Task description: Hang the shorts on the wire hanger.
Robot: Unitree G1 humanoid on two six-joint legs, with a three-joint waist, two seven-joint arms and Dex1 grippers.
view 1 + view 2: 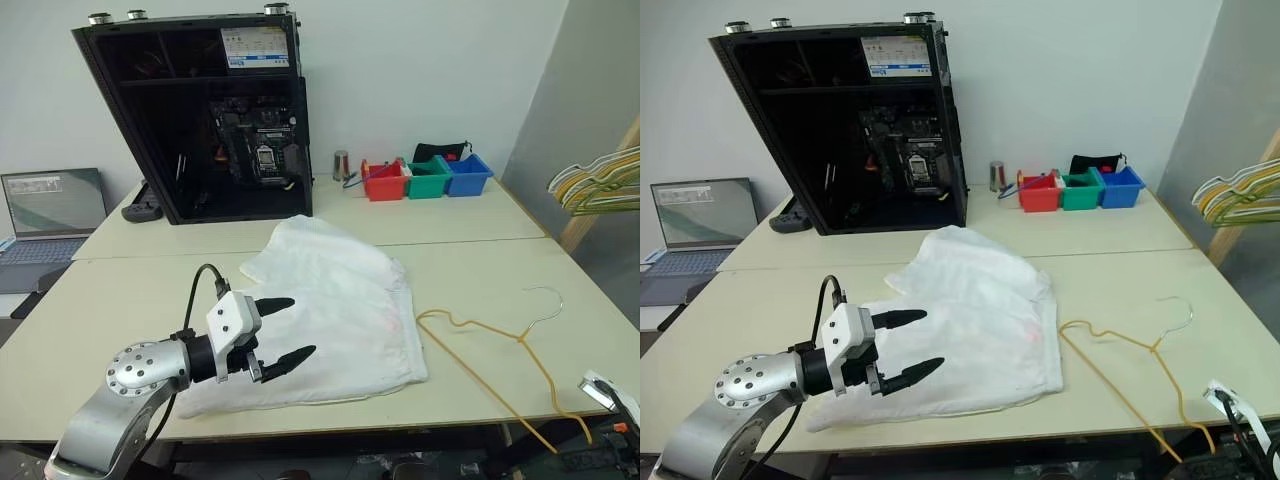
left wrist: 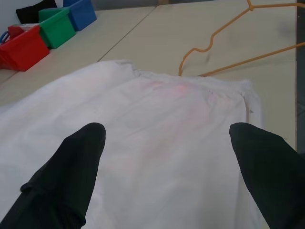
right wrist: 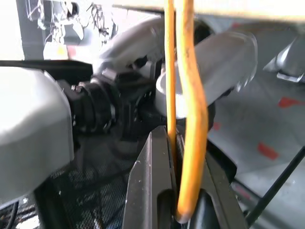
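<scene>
pale worktop [image 1: 120, 290] carries the shorts [image 1: 330, 320] spread flat, waistband toward the wire hanger [image 1: 500, 345], ready for threading. left gripper [image 1: 282, 331] hovers over the cloth, jaws wide. right gripper [image 3: 178, 200] pinches the hanger's lower wire below the edge.

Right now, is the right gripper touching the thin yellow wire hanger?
Touching: the right wrist view shows the right gripper shut on the wire hanger, wire pinched between its fingers.
</scene>
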